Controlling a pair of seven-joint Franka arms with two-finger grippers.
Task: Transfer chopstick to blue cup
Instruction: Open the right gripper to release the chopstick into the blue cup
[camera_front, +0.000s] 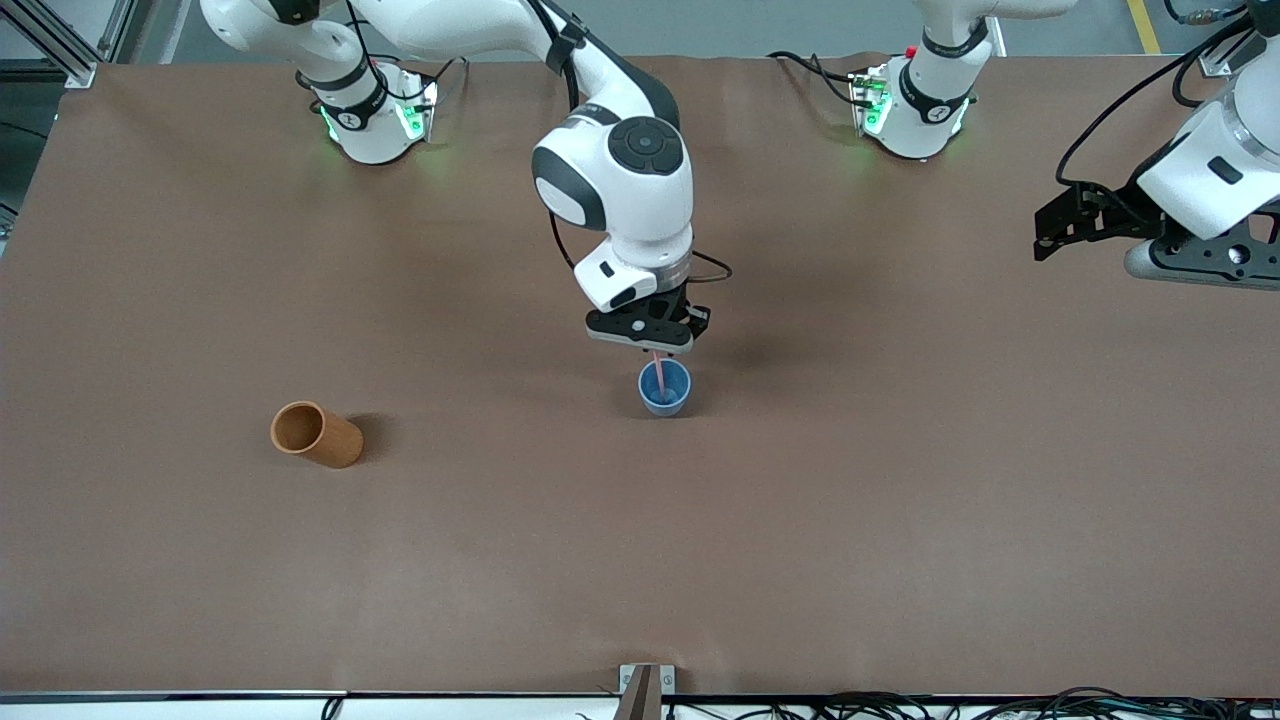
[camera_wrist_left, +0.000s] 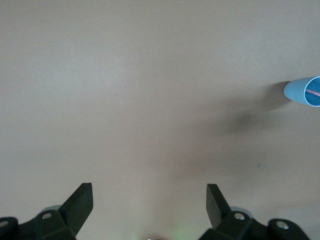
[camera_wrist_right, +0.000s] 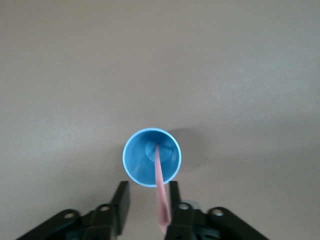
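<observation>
The right gripper hung directly over the blue cup, which stood upright on the brown table near its middle. The chopstick stood in that cup, its lower end on the cup's floor and its upper part rising between the right gripper's jaws. In the right wrist view the jaws were parted a little: the stick leaned against one finger, with a clear gap between it and the other finger, so no firm pinch showed. The left gripper waited high over the table at the left arm's end, well apart from the cup, its jaws spread wide with nothing between them; its own camera showed only bare table below them and the cup with the pink stick inside off to one side. An orange-brown cup stood upright toward the right arm's end of the table, well apart from both grippers.
</observation>
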